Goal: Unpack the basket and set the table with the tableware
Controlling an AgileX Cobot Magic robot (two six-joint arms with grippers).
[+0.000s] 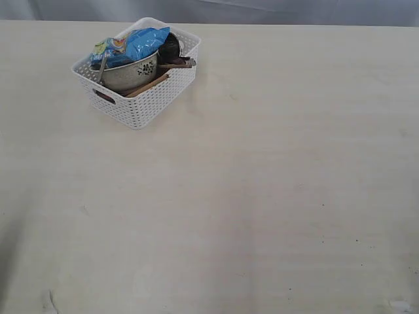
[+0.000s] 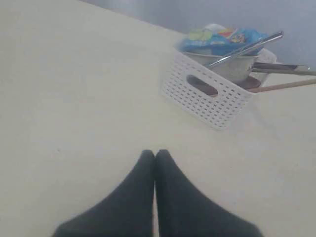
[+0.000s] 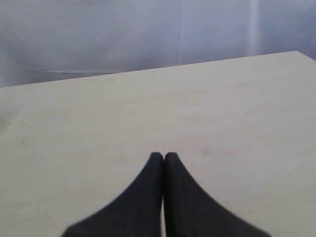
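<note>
Basket (image 1: 141,108) sits at far left of table (image 1: 262,196) in exterior view, fully packed. Bowl (image 1: 131,75) is inside with blue snack bag (image 1: 134,44) on top. Steel utensil handle (image 2: 247,49) and wooden chopstick (image 2: 289,85) poke out past the rim. Left gripper (image 2: 154,154) has fingers pressed together, nothing held, over bare table near the basket. Right gripper (image 3: 163,157) is likewise closed and empty over bare table.

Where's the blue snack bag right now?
In the exterior view the blue snack bag lies on top of the bowl inside the basket, at the upper left of the table.
</note>
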